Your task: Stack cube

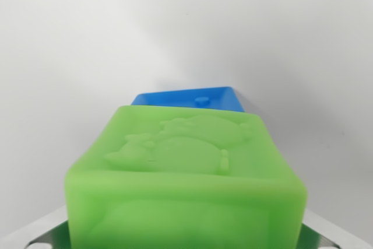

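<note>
Hand (186,243) clenched on green cube (186,173), metal fingers (49,234) showing at its lower corners. Resting above white worktop (70,45) on blue cube (192,98), whose far side peeks out, probably ready for release.

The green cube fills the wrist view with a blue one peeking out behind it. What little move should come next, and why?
Probably a small opening of the fingers where they are, to release the green cube, already resting on the blue one. The blue one shows only beyond the green one's far edge, so they look aligned enough. The end effector's grip is barely visible.
</note>
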### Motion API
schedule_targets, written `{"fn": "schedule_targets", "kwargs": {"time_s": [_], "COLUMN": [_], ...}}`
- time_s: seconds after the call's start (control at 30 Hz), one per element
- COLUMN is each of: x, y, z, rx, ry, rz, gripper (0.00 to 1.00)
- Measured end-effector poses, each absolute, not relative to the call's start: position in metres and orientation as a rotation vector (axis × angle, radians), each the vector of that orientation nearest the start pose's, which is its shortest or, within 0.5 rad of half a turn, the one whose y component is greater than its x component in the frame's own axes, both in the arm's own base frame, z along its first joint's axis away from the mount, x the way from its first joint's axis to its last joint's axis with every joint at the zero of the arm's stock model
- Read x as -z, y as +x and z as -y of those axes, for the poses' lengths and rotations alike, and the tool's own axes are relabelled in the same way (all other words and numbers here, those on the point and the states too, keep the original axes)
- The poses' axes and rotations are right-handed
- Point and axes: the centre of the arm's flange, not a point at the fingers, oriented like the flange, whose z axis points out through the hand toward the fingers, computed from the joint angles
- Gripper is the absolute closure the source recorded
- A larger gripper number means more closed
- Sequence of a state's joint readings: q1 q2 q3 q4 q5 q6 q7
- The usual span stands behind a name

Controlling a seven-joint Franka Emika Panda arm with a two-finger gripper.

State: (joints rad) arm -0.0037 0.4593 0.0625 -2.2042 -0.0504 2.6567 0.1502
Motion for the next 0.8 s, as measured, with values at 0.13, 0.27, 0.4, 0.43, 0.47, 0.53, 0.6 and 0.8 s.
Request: {"fn": "schedule_targets", "kwargs": {"time_s": [0.13,0.27,0.4,0.43,0.47,0.53,0.6,0.8], "x": [-0.1687,-0.1688,-0.1688,-0.1688,-0.1688,-0.1688,-0.1688,-0.1688], "y": [0.5504,0.5504,0.5505,0.5505,0.5505,0.5505,0.5505,0.5505], "z": [-0.0347,-0.0347,-0.0347,-0.0347,-0.0347,-0.0347,-0.0347,-0.0346], "rx": [-0.009,-0.008,-0.008,-0.008,-0.008,-0.008,-0.008,-0.008], "ry": [-3.137,-3.137,-3.137,-3.137,-3.137,-3.137,-3.137,-3.137], "rz": [-0.083,-0.083,-0.083,-0.083,-0.083,-0.084,-0.084,-0.084], "gripper": [0.00,0.00,0.00,0.00,0.00,0.00,0.00,0.00]}}
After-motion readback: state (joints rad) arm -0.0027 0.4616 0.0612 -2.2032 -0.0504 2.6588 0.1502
